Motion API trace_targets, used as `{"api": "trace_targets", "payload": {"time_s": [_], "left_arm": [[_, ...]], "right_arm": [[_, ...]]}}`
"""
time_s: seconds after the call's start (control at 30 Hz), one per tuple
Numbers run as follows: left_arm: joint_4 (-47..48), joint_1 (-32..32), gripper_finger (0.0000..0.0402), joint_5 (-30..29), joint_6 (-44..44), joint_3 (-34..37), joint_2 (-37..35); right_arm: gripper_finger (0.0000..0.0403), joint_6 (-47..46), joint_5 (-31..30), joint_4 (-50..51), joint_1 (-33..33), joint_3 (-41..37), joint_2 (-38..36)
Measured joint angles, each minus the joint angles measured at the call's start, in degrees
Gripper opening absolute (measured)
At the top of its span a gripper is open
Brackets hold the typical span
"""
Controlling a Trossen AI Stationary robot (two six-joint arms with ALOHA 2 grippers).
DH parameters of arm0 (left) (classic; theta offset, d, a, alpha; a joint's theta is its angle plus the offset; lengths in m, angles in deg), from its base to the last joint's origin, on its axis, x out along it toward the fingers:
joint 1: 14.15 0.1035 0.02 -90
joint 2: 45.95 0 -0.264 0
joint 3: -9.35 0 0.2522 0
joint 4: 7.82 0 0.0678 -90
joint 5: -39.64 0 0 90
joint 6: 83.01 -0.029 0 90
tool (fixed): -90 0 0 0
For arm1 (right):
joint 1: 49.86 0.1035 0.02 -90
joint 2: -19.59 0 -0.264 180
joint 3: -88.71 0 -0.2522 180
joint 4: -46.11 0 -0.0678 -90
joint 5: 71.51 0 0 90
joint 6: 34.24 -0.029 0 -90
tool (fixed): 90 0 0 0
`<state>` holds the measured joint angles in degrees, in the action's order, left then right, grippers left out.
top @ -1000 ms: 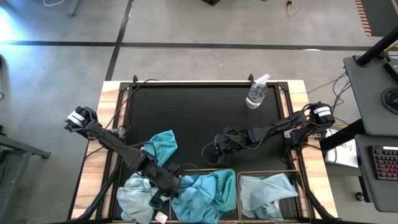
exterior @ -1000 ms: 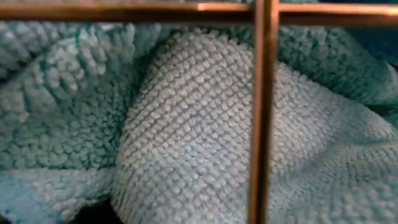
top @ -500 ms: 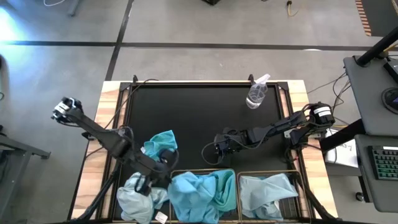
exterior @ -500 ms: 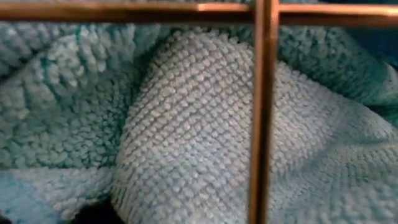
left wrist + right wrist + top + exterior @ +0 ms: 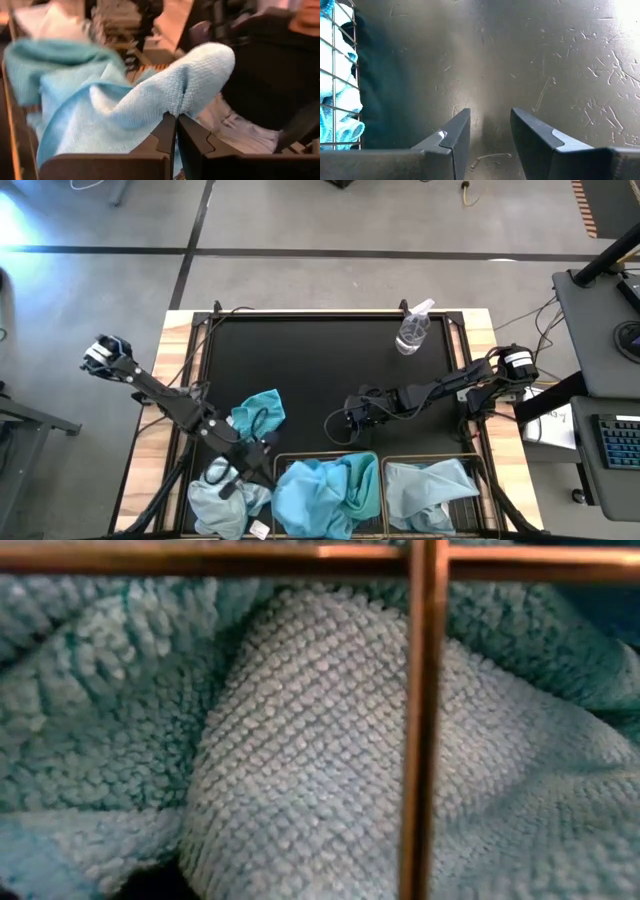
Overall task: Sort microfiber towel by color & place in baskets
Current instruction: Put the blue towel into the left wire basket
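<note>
My left gripper [image 5: 228,477] is shut on a pale grey-blue towel [image 5: 222,500] that lies bunched at the table's near left, just left of the left basket [image 5: 280,458]. That basket holds turquoise towels [image 5: 325,492]. The right basket [image 5: 478,465] holds a pale towel [image 5: 425,490]. One more turquoise towel [image 5: 258,413] lies crumpled on the black mat. My right gripper [image 5: 350,420] is open, low over bare mat [image 5: 490,75] in the middle. The low view is filled with towels [image 5: 300,760] behind basket wire [image 5: 420,740]. My left gripper pinches a raised fold of the pale towel [image 5: 186,95] between its two fingertips [image 5: 167,127]. The cloth bulges up beyond the fingertips. The rest of the towel lies bunched on the table; one layer or several, I cannot tell.
A clear spray bottle [image 5: 412,330] lies on the mat's far right. Cables run along the mat's edges. A small white tag [image 5: 258,529] shows at the near edge beside the pale towel. The far and middle mat is bare.
My left arm has drawn back from over the left basket's left edge toward the table's left, its gripper now over the pale towel pile. The turquoise towels in the left basket show uncovered. My right arm has kept still.
</note>
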<state>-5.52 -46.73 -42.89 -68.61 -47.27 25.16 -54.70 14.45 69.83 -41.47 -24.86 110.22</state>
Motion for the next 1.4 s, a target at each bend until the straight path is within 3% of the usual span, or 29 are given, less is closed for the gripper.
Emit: {"api": "trace_targets", "payload": {"time_s": [0.23,0.57,0.8,1.1,1.27,1.4], "left_arm": [[4.29,0.13,0.0007,-2.34,5.98,-4.81,7.55],[33.61,0.15,0.0067,-2.64,0.17,-23.9,16.35],[49.72,0.17,0.0106,-9.51,-1.5,-31.7,18.75],[54.93,-0.09,0.0125,-11.79,2.7,-28.46,11.35],[55.87,-0.04,0.0126,-18.63,7.47,-19.71,3.92],[55.55,-0.04,0.0126,-20.92,11.23,-11.46,-3.26]], "right_arm": [[0.0134,-0.17,0.0,0.0,0.0,0.0,0.0],[0.0134,-0.15,0.0,0.0,0.0,0.0,0.0],[0.0134,-0.12,0.01,0.11,0.0,-0.01,0.0],[0.0134,0.07,0.01,0.28,0.0,-0.15,0.0],[0.0134,0.07,0.01,0.28,0.0,-0.22,0.0],[0.0134,-0.05,0.01,0.28,0.0,-0.24,0.0]]}}
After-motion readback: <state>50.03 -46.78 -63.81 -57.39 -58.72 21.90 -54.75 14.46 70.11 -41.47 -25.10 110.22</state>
